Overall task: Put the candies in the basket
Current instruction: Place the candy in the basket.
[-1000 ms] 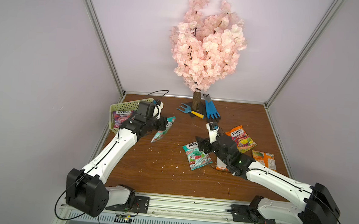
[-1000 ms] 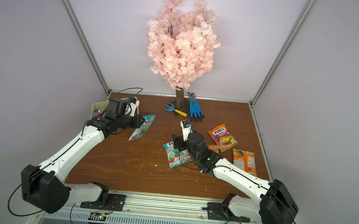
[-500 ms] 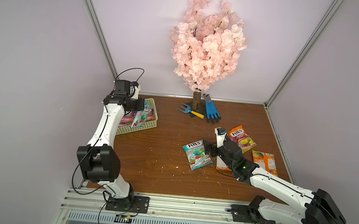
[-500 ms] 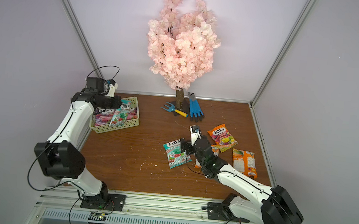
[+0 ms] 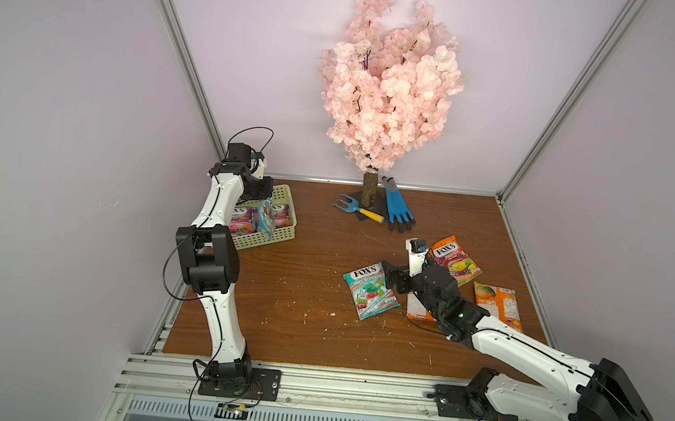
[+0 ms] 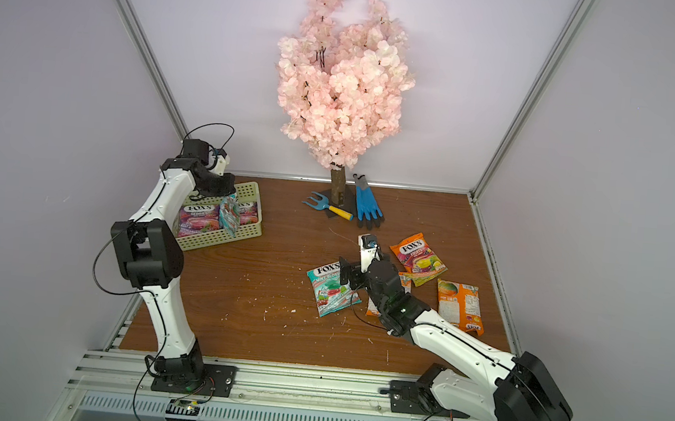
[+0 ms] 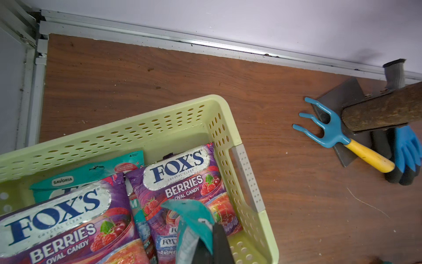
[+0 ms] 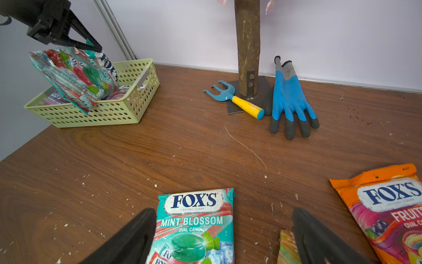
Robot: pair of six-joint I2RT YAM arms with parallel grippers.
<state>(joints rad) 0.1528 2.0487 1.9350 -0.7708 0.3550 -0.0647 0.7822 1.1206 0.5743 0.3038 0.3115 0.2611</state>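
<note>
Teal candy bag (image 8: 75, 77) hangs pinched by left gripper (image 8: 92, 45) above basket (image 8: 109, 114): release low, centred. Right gripper (image 8: 223, 212) gapes wide.

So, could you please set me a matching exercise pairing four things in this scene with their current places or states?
1. left hand
2. right hand
3. garden fork
4. Berries bags

a. lying in the basket
b. open, at the Mint Blossom bag
c. shut on a teal bag over the basket
d. lying beside the tree trunk

Pairs: 1-c, 2-b, 3-d, 4-a.
</note>
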